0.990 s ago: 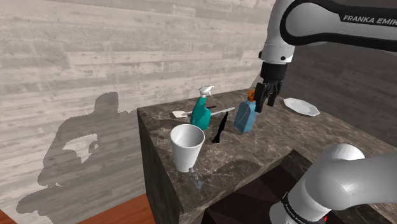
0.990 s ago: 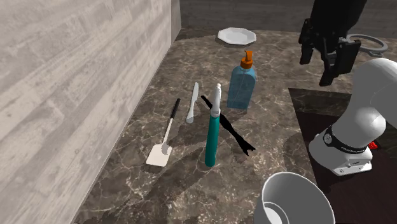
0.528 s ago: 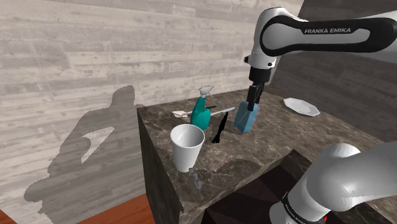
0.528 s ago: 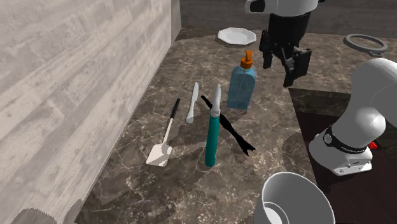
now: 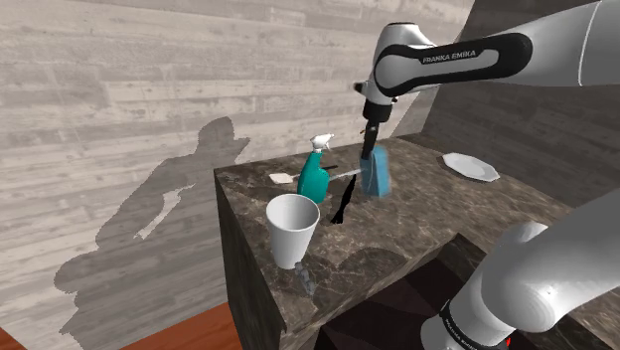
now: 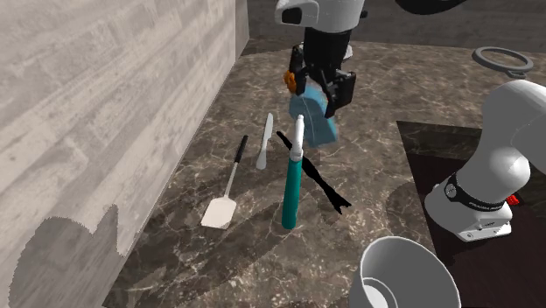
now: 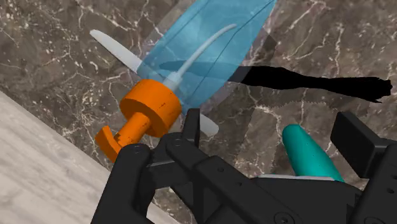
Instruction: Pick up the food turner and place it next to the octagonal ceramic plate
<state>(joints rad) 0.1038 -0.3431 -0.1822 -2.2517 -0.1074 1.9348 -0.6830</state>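
1. The hand [image 6: 319,87] is held open, nothing gripped, right at the soap bottle's [image 6: 320,124] orange pump.
2. The turner [image 6: 225,191] is laid flat on the desk [image 6: 175,254] by the wall [image 6: 105,131], apart from the hand.
3. The plate [image 5: 470,166] is seen well apart from the turner, beyond the bottle.

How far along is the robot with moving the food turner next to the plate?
Nothing is done yet: the food turner lies untouched by the wall. In hand: the open gripper hangs empty at the blue soap bottle. Left: reach the turner, grasp it, carry it beside the white plate.
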